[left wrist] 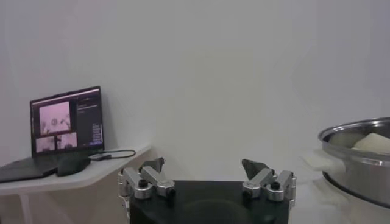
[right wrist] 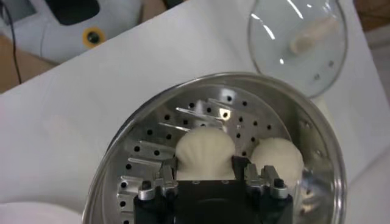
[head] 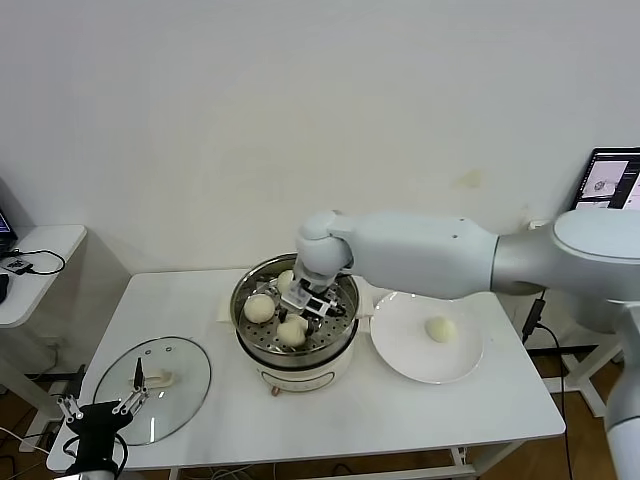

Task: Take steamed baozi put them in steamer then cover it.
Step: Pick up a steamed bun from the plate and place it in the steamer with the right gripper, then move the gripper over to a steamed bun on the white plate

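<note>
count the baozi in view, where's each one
4: three in the steamer — one at its left, one at the front, one at the back — and one on the white plate. The right gripper may hide more.

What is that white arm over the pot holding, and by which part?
The right gripper has a steamed baozi between its jaws, gripped by its two sides, down on the tray of the steamer. The left gripper holds nothing, its jaws open.
</note>
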Motion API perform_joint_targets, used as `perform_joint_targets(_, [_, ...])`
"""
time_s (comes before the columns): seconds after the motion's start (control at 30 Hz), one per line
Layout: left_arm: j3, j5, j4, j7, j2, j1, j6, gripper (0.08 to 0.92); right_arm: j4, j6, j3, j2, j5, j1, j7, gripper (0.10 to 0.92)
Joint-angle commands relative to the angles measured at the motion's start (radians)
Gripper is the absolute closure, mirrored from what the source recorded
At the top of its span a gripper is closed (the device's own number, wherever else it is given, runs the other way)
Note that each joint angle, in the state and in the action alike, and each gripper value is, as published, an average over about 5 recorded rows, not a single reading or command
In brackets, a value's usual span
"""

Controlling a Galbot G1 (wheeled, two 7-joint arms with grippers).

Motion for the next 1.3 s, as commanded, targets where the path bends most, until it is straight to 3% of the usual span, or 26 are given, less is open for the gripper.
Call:
perform_joint_targets(0.03, [0.001, -0.001, 0.004, 0.000, 0.001, 0.002, -0.004, 0.177, -0.013, 0.062, -0.012, 0.032, -0.056, -0.009, -0.001, 0.450])
perform_joint_targets(0.4, [0.005, 0.000, 0.002, -0.002, -0.003, 0.011, -0.015, 0.177, 0.005, 0.064, -0.017, 0.025, -0.057, 0.009, -0.004, 0.392])
perform_joint_targets(0.6, [0.001, 0.001, -0.002, -0.003, 0.000, 0.010, -0.015, 0.177, 0.032, 0.065, -0.006, -0.012, -0.038, 0.040, 0.009, 0.244])
perform_joint_targets(0.77, [-0.008, 0.001, -0.003, -0.003, 0.009, 0.007, -0.013, 0.177, 0.062, 0.044, 0.039, -0.077, 0.001, 0.082, 0.023, 0.204])
perform_joint_targets(1.1, [-0.033, -0.007, 0.004, -0.001, 0.033, 0.000, -0.010, 0.177, 0.164, -0.293, 0.125, -0.381, 0.118, 0.168, -0.006, 0.203])
perform_joint_targets(1.3, [-0.041, -0.014, -0.006, 0.002, 0.049, -0.007, 0.003, 0.177, 0.247, -0.432, 0.119, -0.610, 0.106, 0.147, -0.007, 0.202])
